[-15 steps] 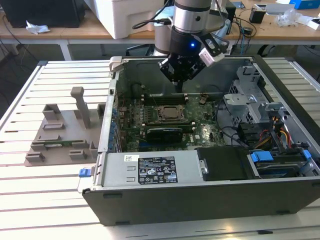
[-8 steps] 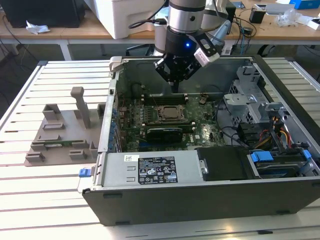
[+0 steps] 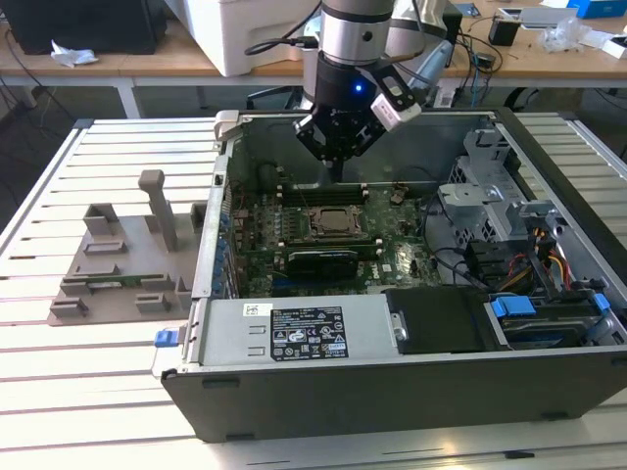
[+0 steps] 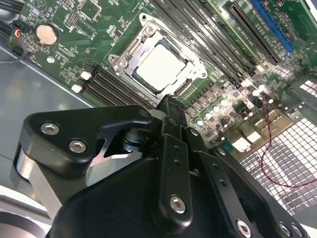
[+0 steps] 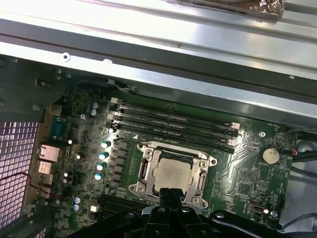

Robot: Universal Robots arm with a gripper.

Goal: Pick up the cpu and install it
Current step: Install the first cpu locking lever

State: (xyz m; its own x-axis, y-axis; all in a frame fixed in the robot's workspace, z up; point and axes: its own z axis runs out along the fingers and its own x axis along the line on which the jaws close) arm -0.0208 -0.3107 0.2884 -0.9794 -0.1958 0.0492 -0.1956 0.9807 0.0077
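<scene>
Silver arm [image 3: 355, 29]; black gripper [image 3: 335, 174], silver screws [image 4: 177, 202]; blue light [image 3: 360, 88].

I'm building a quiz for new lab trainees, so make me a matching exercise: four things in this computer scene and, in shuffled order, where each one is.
Things:
1. cpu
2. coin cell battery
3. gripper
4. grey fixture

Places:
A. on the slatted table, outside the computer case
B. lying in the socket frame
C. above the motherboard, inside the open case
D. in a round holder on the motherboard, away from the socket

Pairs: 1-B, 2-D, 3-C, 4-A
</scene>
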